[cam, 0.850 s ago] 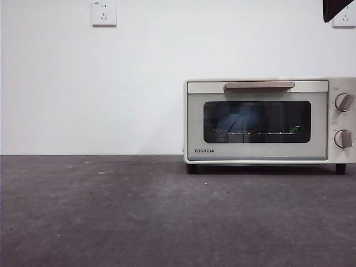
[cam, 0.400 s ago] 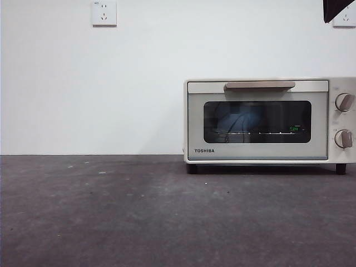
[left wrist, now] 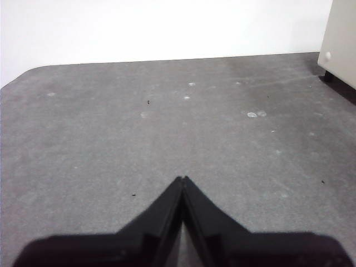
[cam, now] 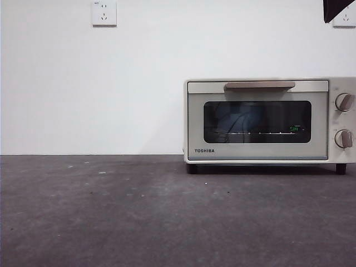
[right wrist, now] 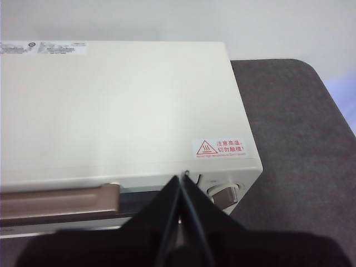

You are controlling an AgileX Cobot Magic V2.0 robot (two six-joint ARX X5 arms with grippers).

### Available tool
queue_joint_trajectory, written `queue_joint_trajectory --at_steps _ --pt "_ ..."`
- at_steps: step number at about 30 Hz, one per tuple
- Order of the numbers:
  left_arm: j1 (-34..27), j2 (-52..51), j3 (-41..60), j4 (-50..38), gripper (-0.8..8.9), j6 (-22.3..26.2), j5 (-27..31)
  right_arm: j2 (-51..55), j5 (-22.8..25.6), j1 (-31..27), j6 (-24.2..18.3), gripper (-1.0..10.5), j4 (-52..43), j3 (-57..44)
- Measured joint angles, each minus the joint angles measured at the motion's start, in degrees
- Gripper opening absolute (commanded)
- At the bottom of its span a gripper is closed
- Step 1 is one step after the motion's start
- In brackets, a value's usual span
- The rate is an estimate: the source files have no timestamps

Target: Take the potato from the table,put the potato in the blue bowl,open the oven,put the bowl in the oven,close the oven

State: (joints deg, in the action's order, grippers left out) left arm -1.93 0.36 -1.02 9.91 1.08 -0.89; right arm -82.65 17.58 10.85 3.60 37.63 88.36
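Left gripper (left wrist: 182,179): jaws pressed together tip to tip, holding nothing, poised above bare table (left wrist: 167,133). Right gripper (right wrist: 183,178): jaws likewise clenched and empty, positioned over the front edge of the oven (right wrist: 111,111) top, just above the beige bar handle (right wrist: 58,200) and near one knob (right wrist: 225,194).

Front view: the oven (cam: 267,122) occupies the right of the frame, standing on the table (cam: 139,217) with its door shut. The dark glass window (cam: 257,121) shows a bluish shape behind it; whether this is the blue bowl cannot be determined. The potato appears in no view. Two knobs (cam: 344,102) sit at the oven's right edge, one above the other. A black arm tip (cam: 336,8) shows at the upper right corner.

Surface: dark grey-purple, matte, marked with small pale specks (left wrist: 256,114). Its corner is rounded in the left wrist view.

Room: a plain white wall (cam: 111,83) backs the table. A white wall socket (cam: 104,13) is mounted at the upper left of the frame. A red-printed warning label (right wrist: 219,148) lies on the oven top.
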Motion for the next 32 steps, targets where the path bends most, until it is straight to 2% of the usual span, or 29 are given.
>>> queue_joint_trajectory --at_steps 7,10,13,16,20,24,26,32 --pt "0.0 0.1 0.0 -0.1 -0.04 0.0 0.0 0.4 0.0 0.0 0.0 0.0 1.1 0.0" --pt "0.0 0.2 0.0 -0.1 -0.04 0.0 0.0 2.9 -1.5 0.0 0.0 0.0 3.7 -0.4" --pt "0.0 0.5 0.0 -0.1 -0.04 0.0 0.0 9.2 -2.6 0.0 0.0 0.0 4.6 -1.9" --pt "0.0 0.5 0.0 -0.1 -0.04 0.0 0.0 19.3 -3.0 0.1 0.0 0.0 1.2 -5.8" --pt "0.0 0.5 0.0 -0.1 -0.04 0.0 0.0 33.9 -1.6 -0.5 0.0 0.0 -9.5 -16.3" --pt "0.0 0.5 0.0 -0.1 -0.04 0.0 0.0 46.2 5.5 -0.9 -0.3 0.0 -20.6 -28.9" --pt "0.0 0.5 0.0 -0.1 -0.04 0.0 0.0 51.9 8.0 -1.0 -0.5 0.0 -22.3 -35.5" --pt "0.0 0.7 0.0 -0.1 -0.04 0.0 0.0 66.6 8.2 -5.8 0.1 0.0 -22.8 -52.7"
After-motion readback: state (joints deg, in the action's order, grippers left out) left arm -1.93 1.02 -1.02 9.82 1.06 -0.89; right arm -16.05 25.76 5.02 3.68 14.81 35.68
